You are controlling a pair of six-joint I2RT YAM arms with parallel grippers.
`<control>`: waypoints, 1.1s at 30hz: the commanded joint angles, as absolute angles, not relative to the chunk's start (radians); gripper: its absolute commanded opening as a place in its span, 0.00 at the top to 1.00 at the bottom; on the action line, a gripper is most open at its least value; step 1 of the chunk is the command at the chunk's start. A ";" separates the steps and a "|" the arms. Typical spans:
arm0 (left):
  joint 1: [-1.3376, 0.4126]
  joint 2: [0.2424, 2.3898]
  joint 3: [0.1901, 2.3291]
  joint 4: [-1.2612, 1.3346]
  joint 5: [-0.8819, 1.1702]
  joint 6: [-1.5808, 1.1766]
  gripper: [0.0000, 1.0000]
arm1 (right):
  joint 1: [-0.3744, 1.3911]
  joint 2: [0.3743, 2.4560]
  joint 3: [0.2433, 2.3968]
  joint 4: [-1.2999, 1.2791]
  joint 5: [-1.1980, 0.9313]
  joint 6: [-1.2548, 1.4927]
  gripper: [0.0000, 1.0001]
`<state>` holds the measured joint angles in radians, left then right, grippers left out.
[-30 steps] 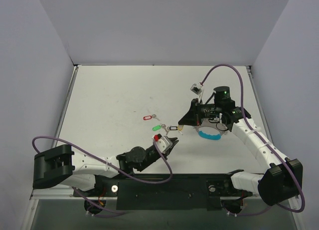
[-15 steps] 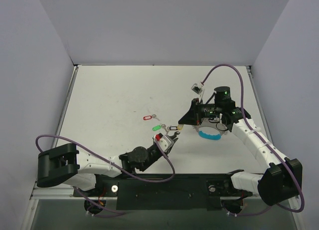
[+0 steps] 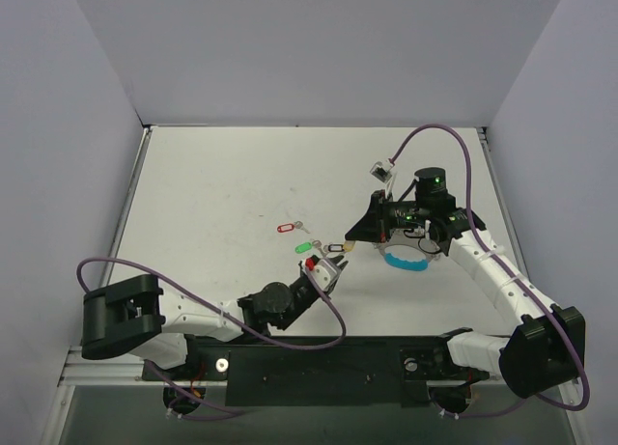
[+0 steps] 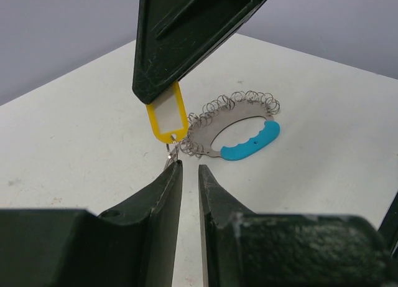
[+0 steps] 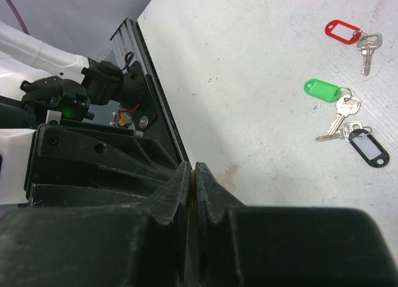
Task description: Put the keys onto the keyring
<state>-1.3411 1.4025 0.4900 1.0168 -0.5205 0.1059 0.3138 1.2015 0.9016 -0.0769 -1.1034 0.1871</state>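
- The right gripper (image 5: 193, 175) has its two dark fingers pressed tight together.
- They pinch the top of the yellow key (image 4: 166, 117) by its tag. The tag is a smooth plastic oblong with a white window in it.
- A small silver metal key hangs from that tag on a tiny ring. It hangs straight below the right gripper.
- The left gripper (image 4: 189, 175) has two dark, rough fingers that are almost closed. A thin slit is left between them, and the white table (image 4: 323, 100) shows through it.
- The end of the hanging key sits right at one tip of the left gripper. I cannot tell if they touch.
- The keyring (image 4: 233, 106) lies flat on the table, just past the yellow key. It is ahead of the left gripper and a bit to its right.
- The keyring is a flat grey metal plate with many small wire rings along its edge. One side is a smooth, bright blue part (image 4: 252, 141) made of plastic.
- The red key (image 5: 343, 32), green key (image 5: 322, 88) and black key (image 5: 368, 150) lie flat on the table, out ahead of the right gripper and off to one side.
- The red key is alone and farthest from the right gripper. The green and black keys lie close, with their silver ends right beside each other.
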 commanded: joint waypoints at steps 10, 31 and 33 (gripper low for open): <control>-1.344 1.442 0.545 1.129 -0.606 0.144 0.72 | 0.308 1.198 0.891 -0.037 -1.114 0.193 1.00; -1.330 1.499 0.569 1.154 -0.611 0.150 0.85 | 0.308 1.193 0.887 -0.021 -1.123 0.210 1.00; -1.328 1.496 0.569 1.154 -0.612 0.150 0.95 | 0.308 1.193 0.887 -0.020 -1.123 0.210 1.00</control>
